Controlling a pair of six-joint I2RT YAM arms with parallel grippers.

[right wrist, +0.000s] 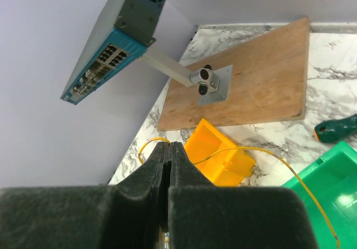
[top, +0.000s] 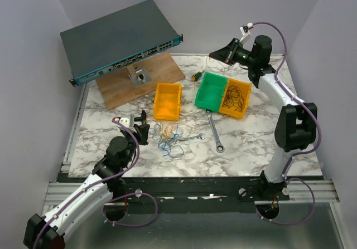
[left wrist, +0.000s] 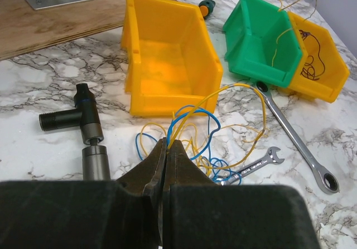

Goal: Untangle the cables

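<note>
The cables (left wrist: 215, 140) are a loose tangle of thin blue and yellow wires on the marble, in front of the empty yellow bin (left wrist: 167, 54). In the top view the tangle (top: 170, 137) lies just right of my left gripper (top: 146, 133). My left gripper (left wrist: 167, 143) is low over the table, shut on blue and yellow strands at its tips. My right gripper (top: 212, 54) is raised high at the back, above the green bin (top: 211, 90). My right gripper (right wrist: 170, 145) is shut on one yellow wire (right wrist: 262, 149), which loops at the tips and trails down to the right.
A yellow bin (top: 236, 97) holding dark wires adjoins the green one. A long wrench (top: 213, 129) and a small wrench (top: 191, 138) lie beside the tangle. A black T-fitting (left wrist: 78, 118) stands just behind my left gripper. At the back are a screwdriver (top: 196, 76), a wooden board (top: 162, 73) and a tilted network switch (top: 120, 40).
</note>
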